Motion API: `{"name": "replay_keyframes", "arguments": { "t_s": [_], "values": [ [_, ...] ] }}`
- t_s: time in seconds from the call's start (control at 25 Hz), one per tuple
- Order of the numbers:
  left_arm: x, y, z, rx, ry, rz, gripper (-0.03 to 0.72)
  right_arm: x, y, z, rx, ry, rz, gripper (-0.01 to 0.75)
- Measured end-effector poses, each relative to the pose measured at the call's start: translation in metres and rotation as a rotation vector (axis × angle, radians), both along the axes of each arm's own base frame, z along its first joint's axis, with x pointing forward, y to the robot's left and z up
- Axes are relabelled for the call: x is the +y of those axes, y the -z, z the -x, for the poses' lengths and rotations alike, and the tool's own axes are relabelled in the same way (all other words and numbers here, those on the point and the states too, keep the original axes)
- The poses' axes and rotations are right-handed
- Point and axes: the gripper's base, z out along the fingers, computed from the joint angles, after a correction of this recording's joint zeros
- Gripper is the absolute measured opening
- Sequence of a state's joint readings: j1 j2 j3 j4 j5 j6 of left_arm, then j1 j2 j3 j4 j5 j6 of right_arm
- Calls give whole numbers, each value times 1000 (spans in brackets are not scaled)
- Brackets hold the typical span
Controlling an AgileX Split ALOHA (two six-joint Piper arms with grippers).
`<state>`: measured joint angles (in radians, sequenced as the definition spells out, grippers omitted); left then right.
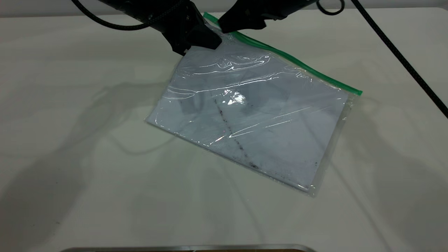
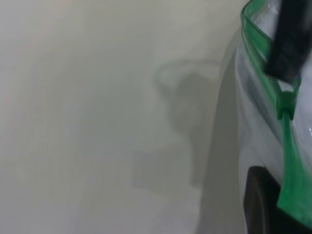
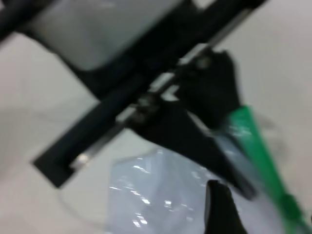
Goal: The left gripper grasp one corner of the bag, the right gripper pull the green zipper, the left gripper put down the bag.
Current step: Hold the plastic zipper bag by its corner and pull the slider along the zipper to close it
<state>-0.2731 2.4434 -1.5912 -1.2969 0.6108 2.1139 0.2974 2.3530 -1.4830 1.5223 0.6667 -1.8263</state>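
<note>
The left gripper (image 1: 204,40) is clenched on the far corner (image 1: 209,21) of the bag (image 1: 252,115), which slopes from its jaws down to the table (image 1: 70,140). Just beside it, the right gripper (image 1: 227,26) sits at the green zipper (image 1: 297,61), seemingly closing on the slider (image 2: 287,100), though its jaws are hard to make out.

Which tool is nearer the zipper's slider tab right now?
Right. The right tool sits on the green zipper beside the slider tab; the left tool grips the bag corner further along.
</note>
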Motion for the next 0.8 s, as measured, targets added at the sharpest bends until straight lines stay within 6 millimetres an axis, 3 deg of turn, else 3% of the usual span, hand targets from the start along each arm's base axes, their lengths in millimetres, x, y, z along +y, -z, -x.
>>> {"name": "replay_keyframes", "arguments": {
  "t_s": [0.36,0.64,0.8],
  "values": [
    [-3,0,2,3,13,3,59,-3,17,-4,10,44,-15,477],
    [-6,0,3,3,20,2,59,-3,16,-4,9,50,-33,475],
    [-6,0,3,3,20,2,59,-3,16,-4,9,52,-34,412]
  ]
}}
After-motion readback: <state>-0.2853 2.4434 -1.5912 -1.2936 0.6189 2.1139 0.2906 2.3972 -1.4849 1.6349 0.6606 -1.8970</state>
